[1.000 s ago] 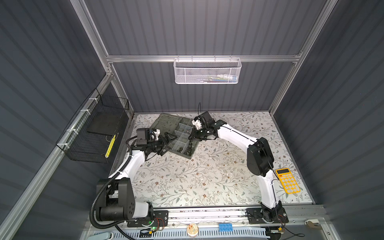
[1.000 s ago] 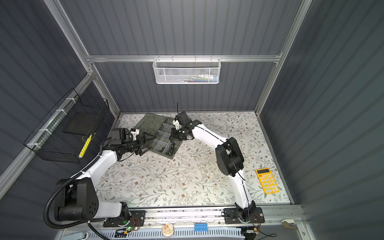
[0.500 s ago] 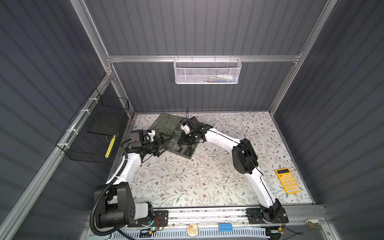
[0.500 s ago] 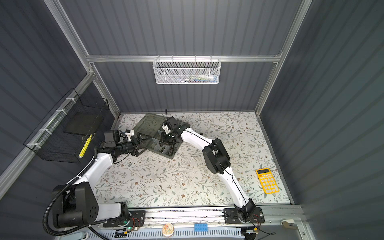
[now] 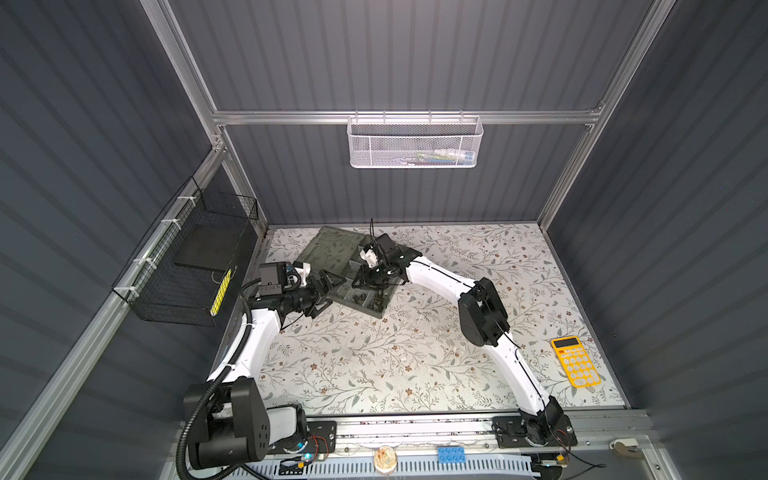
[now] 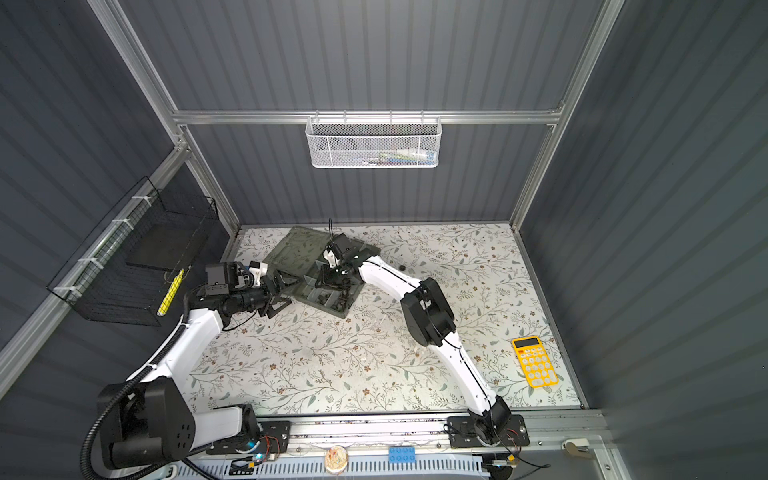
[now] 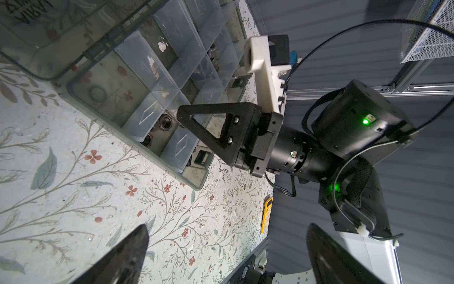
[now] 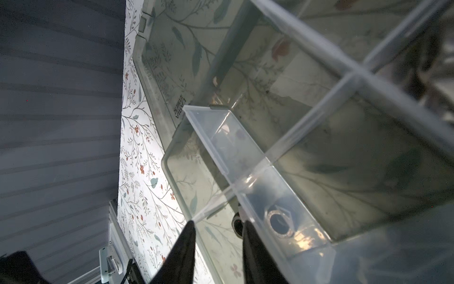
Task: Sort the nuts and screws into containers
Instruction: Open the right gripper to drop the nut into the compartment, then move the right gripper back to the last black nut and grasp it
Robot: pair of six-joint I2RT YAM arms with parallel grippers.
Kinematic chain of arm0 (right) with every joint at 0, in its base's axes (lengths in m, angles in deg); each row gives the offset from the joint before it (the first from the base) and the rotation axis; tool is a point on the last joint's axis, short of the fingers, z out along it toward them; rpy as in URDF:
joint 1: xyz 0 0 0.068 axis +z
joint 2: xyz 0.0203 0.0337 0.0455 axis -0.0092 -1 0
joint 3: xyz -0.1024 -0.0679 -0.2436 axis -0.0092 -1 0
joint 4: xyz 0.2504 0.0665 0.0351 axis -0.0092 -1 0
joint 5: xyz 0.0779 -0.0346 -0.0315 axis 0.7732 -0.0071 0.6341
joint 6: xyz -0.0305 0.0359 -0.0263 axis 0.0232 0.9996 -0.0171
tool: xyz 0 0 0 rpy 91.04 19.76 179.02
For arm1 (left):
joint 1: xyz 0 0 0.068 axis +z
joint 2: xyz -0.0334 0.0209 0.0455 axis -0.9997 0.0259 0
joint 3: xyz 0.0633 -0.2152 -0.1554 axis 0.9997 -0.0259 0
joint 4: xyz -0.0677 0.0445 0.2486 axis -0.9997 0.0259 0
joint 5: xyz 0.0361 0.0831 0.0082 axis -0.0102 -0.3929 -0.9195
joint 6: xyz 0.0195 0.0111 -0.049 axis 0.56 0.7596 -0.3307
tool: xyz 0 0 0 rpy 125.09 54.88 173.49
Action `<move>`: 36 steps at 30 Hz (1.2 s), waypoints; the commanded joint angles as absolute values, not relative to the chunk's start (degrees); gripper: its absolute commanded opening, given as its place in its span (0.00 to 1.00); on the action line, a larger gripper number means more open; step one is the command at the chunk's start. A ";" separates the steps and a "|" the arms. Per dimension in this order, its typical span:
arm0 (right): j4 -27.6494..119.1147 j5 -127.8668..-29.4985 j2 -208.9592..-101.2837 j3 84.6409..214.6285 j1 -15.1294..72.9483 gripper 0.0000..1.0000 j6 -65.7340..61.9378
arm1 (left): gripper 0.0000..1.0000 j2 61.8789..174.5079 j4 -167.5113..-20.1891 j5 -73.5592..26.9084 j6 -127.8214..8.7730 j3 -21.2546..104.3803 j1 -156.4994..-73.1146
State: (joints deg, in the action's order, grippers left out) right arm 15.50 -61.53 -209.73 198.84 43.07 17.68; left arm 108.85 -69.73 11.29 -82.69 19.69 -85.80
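Sorting is looking mostly done: nuts (image 7: 165, 121) are sitting in the box (image 5: 376, 313) compartments (image 7: 157, 73), right gripper (image 8: 218, 223) is hovering over one with jaws narrowly apart and empty, left gripper (image 5: 330, 292) is idling beside the box with jaws wide, and a dark speck (image 6: 401, 266) on the surface (image 5: 374, 365) might be a leftover.

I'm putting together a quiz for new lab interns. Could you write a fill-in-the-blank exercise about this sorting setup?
1. The organizer box lies on the table with its lid ____.
2. The left pincer, beside the box, has its jaws spread wide and holds ____.
3. The right pincer hangs over the box; far from it lies a ____ calculator.
4. The wire basket on the side wall is ____ in colour.

Missing words: open; nothing; yellow; black.
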 commanded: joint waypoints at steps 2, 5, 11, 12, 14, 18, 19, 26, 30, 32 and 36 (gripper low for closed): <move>12.84 -64.84 -202.16 197.59 42.65 0.41 13.67 | 1.00 108.09 -68.05 8.28 -81.02 23.33 -89.47; 12.67 -67.38 -196.88 193.63 41.10 0.48 11.45 | 1.00 109.31 -68.41 5.04 -81.39 25.01 -94.52; 11.19 -74.45 -187.21 183.76 34.56 0.62 5.31 | 1.00 112.24 -71.72 2.03 -83.65 26.85 -100.90; 10.44 -75.77 -186.10 182.33 32.95 0.63 3.68 | 1.00 112.78 -71.86 1.68 -83.74 27.39 -101.68; 9.07 -77.86 -184.30 179.91 30.01 0.69 0.02 | 1.00 113.77 -72.35 1.08 -83.98 28.09 -102.93; 6.02 -84.39 -182.63 176.27 25.47 0.71 -11.41 | 1.00 115.50 -73.52 0.37 -84.49 29.02 -104.87; 5.18 -86.63 -182.65 175.72 24.95 0.71 -14.43 | 1.00 115.86 -73.71 0.25 -84.58 29.14 -105.31; 4.21 -95.70 -186.91 174.84 24.52 0.73 -29.54 | 1.00 120.03 -75.81 -0.13 -85.54 30.89 -108.82; 2.77 -97.78 -192.21 177.99 24.17 0.75 -35.17 | 1.00 120.94 -75.24 -0.70 -85.23 32.14 -110.21; 1.74 -96.70 -194.17 179.85 23.73 0.75 -36.57 | 1.00 121.04 -74.84 -0.88 -85.02 32.24 -110.24; 0.89 -95.57 -197.72 183.65 23.27 0.75 -38.15 | 1.00 121.38 -74.17 -1.14 -84.54 32.11 -110.23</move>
State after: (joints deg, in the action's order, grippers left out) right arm 2.95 -95.06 -197.18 180.13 23.75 -34.41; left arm 120.82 -75.00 -0.42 -84.72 30.53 -110.23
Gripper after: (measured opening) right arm 0.748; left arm 0.997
